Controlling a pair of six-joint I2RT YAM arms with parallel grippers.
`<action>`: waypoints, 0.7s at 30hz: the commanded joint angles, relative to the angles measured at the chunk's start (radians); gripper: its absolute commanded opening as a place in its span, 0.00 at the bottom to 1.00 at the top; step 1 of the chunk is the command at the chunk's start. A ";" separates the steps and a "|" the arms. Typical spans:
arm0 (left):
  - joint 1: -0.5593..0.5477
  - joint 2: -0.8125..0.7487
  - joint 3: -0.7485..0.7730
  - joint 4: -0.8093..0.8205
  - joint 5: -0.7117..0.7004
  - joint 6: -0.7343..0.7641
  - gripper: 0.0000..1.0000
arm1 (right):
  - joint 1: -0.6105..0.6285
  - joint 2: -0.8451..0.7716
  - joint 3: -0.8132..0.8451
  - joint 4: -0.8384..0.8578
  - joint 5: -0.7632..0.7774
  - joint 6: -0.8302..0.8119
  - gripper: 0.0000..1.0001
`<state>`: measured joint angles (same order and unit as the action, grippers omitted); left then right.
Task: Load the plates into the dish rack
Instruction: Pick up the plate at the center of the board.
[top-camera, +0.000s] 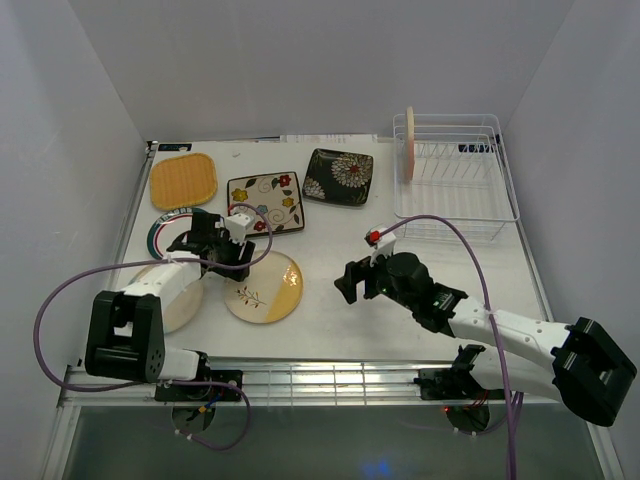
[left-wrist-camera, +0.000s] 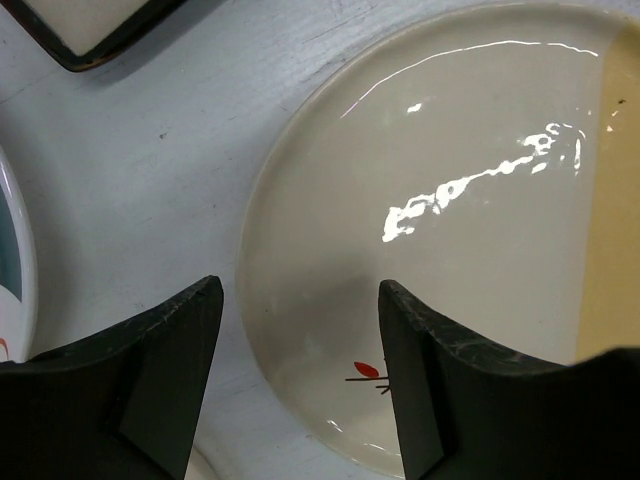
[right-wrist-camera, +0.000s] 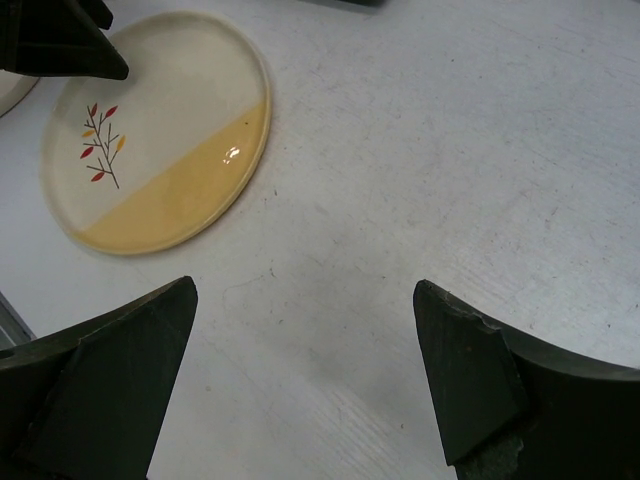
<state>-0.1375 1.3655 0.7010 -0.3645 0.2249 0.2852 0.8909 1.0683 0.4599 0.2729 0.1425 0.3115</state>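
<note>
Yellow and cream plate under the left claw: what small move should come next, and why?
Probably lower the left gripper a little onto the edge of the yellow and cream plate. Its jaws stand open astride that edge, one finger over the table, the other over the plate, gripping nothing yet.

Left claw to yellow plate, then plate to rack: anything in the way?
Nothing visible stands between the left claw and the yellow-cream plate; the plate's rim already lies inside the claw's gap. Toward the dish rack, the right claw hovers near the direct line.
</note>
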 joint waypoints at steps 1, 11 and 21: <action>0.010 0.023 0.038 0.030 -0.002 0.017 0.73 | 0.011 0.004 -0.007 0.055 0.026 0.011 0.94; 0.062 0.101 0.064 0.035 0.060 0.040 0.59 | 0.028 0.024 -0.010 0.077 0.026 0.014 0.94; 0.081 0.138 0.069 0.013 0.122 0.055 0.33 | 0.036 0.035 -0.009 0.081 0.032 0.014 0.93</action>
<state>-0.0605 1.4982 0.7528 -0.3359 0.3004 0.3241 0.9180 1.1034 0.4599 0.2993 0.1555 0.3149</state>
